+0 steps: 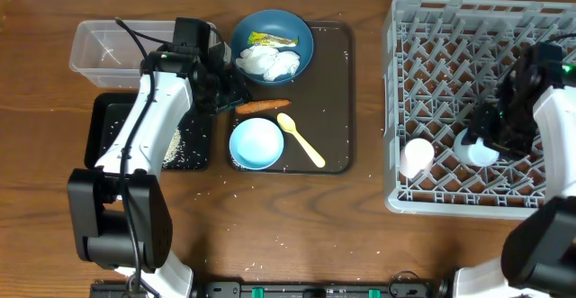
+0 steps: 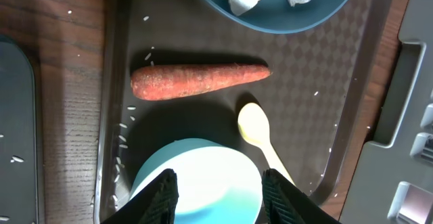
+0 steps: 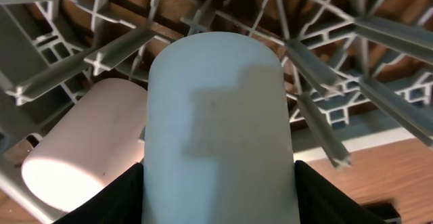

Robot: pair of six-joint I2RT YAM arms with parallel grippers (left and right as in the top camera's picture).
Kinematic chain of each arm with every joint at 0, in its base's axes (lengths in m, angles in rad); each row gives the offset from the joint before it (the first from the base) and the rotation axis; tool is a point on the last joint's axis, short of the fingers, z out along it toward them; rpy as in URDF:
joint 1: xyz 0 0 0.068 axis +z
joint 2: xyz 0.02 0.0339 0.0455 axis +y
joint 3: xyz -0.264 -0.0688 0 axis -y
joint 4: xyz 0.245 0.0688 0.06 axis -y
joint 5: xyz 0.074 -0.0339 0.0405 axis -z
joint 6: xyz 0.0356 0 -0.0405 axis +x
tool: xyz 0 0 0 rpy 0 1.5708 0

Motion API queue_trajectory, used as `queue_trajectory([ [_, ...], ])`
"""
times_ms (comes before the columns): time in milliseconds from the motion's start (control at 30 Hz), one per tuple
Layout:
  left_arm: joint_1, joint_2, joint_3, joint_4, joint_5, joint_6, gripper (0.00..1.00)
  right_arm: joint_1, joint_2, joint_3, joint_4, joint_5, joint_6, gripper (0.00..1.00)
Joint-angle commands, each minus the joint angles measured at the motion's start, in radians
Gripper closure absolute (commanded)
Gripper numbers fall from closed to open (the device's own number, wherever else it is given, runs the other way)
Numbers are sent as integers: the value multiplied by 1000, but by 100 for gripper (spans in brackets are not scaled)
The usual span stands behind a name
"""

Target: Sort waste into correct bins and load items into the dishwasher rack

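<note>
rack (image 1: 481,109): grey pegged crate at the right of the table, both cups inside near its front edge.
brown tray (image 1: 337,91): mid-table, left of the rack; carries plate, carrot, bowl and spoon.
black tray (image 1: 112,131): left of the brown tray, under the left arm.
tub (image 1: 108,50): clear, behind the black tray, right beside the left gripper.
plate (image 1: 273,44): dark blue, at the back of the brown tray, beyond the left fingers.
left gripper (image 2: 220,180): jaws apart, nothing between them; it hangs over the back rim of the bowl, pointing down at the brown tray.
right gripper (image 3: 216,183): inside the rack, clamped on the blue cup, one finger on each side.
bowl (image 2: 196,176): light blue, upright, straight beneath the left fingers.
blue cup (image 3: 220,129): fills the gap between the right fingers, among the pegs.
pink cup (image 3: 88,149): lying just beside the blue cup, outside the grip.
carrot (image 2: 199,80): lying crosswise between bowl and plate, just ahead of the left fingertips, not touched.
spoon (image 2: 254,126): pale yellow, beside the bowl, near the left gripper's right finger.
tissues (image 1: 267,62): crumpled on the plate.
wrapper (image 1: 270,39): yellow-green, on the plate behind the tissues.
rice (image 1: 180,149): grains strewn in the black tray.
</note>
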Motion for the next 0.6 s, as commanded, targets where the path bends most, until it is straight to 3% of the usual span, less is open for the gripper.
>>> queue_trajectory([
  [0, 1, -11, 3, -4, -18, 24, 56, -6, 22, 3, -4, -13, -15, 42],
  [33, 1, -11, 3, -6, -18, 24, 57, -6, 26, 3, -4, -14, -15, 28],
  [167, 1, -11, 3, -6, -18, 24, 57, -6, 26, 4, 5, -14, -10, 2],
  [567, -1, -11, 3, -6, -18, 24, 56, 24, -19, 168, 5, -201, -76, 1],
])
